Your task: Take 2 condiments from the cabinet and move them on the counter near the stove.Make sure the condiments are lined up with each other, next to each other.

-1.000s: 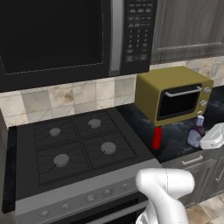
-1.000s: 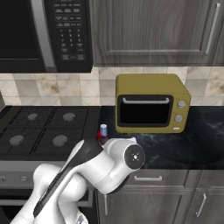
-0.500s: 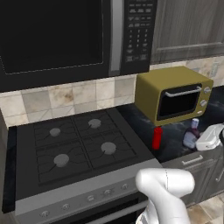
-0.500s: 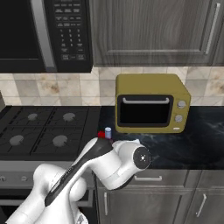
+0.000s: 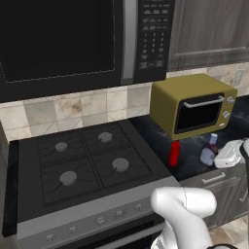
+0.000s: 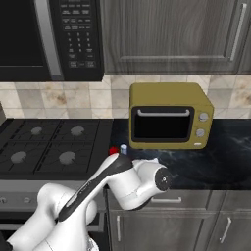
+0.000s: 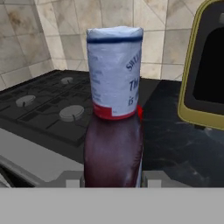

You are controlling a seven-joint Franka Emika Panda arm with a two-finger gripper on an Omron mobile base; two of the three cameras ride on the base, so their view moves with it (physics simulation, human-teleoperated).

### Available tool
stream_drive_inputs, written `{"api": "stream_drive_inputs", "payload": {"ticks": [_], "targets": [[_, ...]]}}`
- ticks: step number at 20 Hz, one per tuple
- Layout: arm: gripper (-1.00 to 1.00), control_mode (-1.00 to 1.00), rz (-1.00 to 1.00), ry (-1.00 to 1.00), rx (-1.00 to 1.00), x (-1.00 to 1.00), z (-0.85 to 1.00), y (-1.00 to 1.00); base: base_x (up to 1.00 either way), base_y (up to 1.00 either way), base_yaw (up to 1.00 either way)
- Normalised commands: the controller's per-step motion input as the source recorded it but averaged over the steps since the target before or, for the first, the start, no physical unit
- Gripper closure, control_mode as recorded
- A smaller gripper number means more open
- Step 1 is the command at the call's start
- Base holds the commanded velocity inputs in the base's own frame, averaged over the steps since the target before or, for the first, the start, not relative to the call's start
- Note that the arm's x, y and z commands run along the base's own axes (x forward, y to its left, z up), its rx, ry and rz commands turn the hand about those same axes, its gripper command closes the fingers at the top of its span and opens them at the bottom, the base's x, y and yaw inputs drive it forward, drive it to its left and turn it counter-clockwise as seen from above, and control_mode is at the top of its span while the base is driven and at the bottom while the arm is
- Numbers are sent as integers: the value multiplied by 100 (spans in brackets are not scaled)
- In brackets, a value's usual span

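Observation:
My gripper (image 7: 111,181) is shut on the dark brown bottle (image 7: 113,148) with the pale blue cap (image 7: 114,70), low on its body. In the left base view this bottle (image 5: 210,150) stands slightly tilted at the counter (image 5: 192,168), with the white hand (image 5: 229,153) to its right. The red squeeze bottle (image 5: 174,153) stands upright on the counter beside the stove (image 5: 82,160), a short gap left of the brown one. From the right base, the red cap (image 6: 113,151) and blue cap (image 6: 123,147) peek over my arm. The cabinet (image 6: 171,34) door is closed.
An olive-yellow toaster oven (image 5: 194,104) sits on the counter right behind the bottles. A black microwave (image 5: 73,39) hangs over the stove. Grey drawer fronts (image 6: 196,220) run below the counter edge. Bare counter (image 6: 225,162) stretches to the right of the toaster oven.
The gripper has carried the brown bottle leftward in the left base view, closing the gap to the red bottle. The red bottle has stayed put.

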Motion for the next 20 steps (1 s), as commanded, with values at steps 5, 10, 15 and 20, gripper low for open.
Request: {"api": "stream_drive_inputs", "payload": {"ticks": [5, 10, 15, 20], "targets": [[100, -100, 3, 0, 5, 7, -16, -2, 0, 0, 0], [100, -100, 4, 0, 3, 9, -20, 0, 0, 0, 0], [100, -100, 1, 0, 1, 18, -15, 0, 0, 0, 0], [100, -100, 0, 0, 0, 24, -7, 0, 0, 0, 0]]}}
